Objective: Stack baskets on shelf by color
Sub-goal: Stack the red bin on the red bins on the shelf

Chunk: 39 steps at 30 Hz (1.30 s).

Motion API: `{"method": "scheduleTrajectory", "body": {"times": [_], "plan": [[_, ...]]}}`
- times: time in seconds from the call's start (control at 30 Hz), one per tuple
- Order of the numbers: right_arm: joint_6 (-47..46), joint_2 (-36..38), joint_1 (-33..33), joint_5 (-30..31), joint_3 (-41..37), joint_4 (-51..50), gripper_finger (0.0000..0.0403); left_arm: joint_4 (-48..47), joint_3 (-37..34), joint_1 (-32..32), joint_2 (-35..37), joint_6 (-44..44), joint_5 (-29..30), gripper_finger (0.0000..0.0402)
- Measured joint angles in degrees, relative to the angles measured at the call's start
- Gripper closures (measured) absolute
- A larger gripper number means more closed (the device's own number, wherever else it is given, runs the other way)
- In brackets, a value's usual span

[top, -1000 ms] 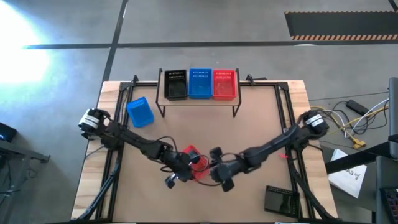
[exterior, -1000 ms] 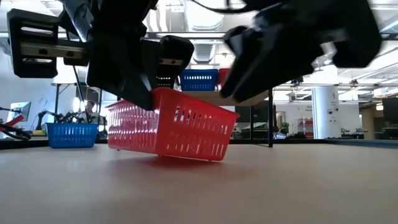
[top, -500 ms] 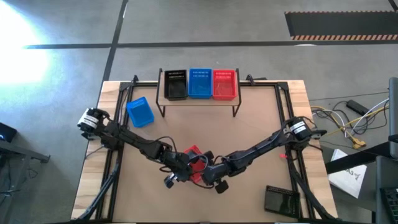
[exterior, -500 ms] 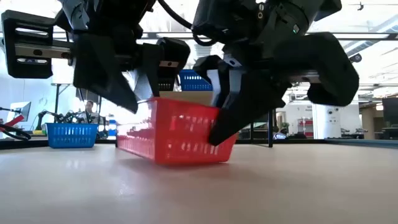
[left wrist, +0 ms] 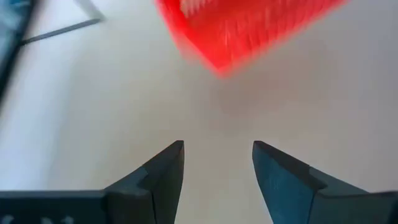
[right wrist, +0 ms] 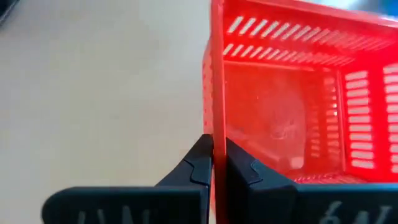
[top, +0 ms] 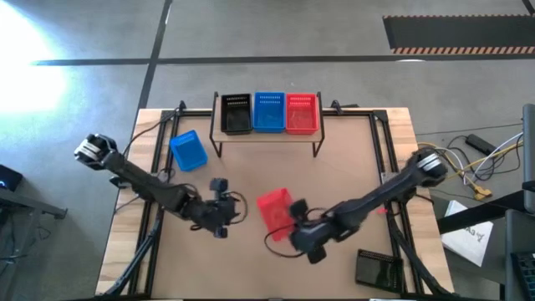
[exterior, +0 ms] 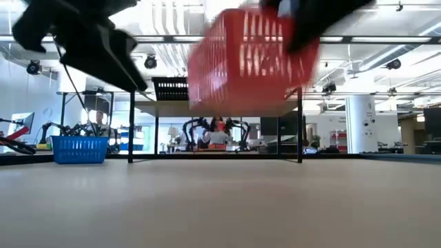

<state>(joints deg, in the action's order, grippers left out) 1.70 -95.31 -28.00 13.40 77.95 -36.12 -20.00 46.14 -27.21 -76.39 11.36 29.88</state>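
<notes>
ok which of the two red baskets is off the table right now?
The loose red basket in front of the shelf: the right gripper is shut on its wall, lifting it clear. The other red basket sits on the shelf's right end.

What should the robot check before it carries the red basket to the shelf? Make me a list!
1. Right gripper pinches the red basket by its wall: ok, fingers shut on the rim.
2. Basket is off the table: ok, the low view shows it lifted.
3. Left gripper has let go: ok, it is open with nothing between its fingers.
4. Left arm is out of the way: ok, it sits to the left of the basket in the high view.
5. Red stack on the shelf is ready: ok, a red basket already sits at the right end.
6. Grip is strong enough for the trip: cannot tell.
</notes>
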Motion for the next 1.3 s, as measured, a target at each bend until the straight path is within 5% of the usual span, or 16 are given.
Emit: {"method": "scheduleTrajectory", "body": {"times": [0.17, 0.27, 0.37, 0.53, 0.6, 0.83, 1.3], "plan": [[6.76, 10.70, 0.23, 20.20, 4.33, -4.31, 0.0394, 23.81, -13.03, -2.26, 1.02, 5.90, 6.53, 0.0226], [15.17, 15.90, 7.73, 22.21, 6.45, -4.28, 0.0394, 41.64, -19.47, -2.14, -0.55, 2.88, 5.82, 0.0226], [19.03, 19.21, 19.74, 17.51, 7.44, -4.64, 0.0394, 53.35, -22.62, -1.98, -2.48, -0.06, 5.12, 0.0226], [19.38, 21.05, 40.15, -8.52, 7.30, -6.47, 0.0394, 54.93, -22.72, -1.98, -3.53, -1.51, 4.91, 0.0226], [19.50, 20.56, 45.70, -13.76, 7.10, -7.33, 0.0394, 55.06, -22.73, -1.89, -3.48, -1.60, 4.88, 0.0226], [22.58, 17.97, 52.92, -17.45, 7.06, -10.36, 0.0394, 54.99, -22.83, -1.89, -3.44, -1.41, 4.87, 0.0226], [24.00, 16.27, 53.56, -15.84, 7.02, -15.79, 0.0391, 55.00, -22.85, -1.89, -3.42, -1.32, 4.82, 0.0226]]}}
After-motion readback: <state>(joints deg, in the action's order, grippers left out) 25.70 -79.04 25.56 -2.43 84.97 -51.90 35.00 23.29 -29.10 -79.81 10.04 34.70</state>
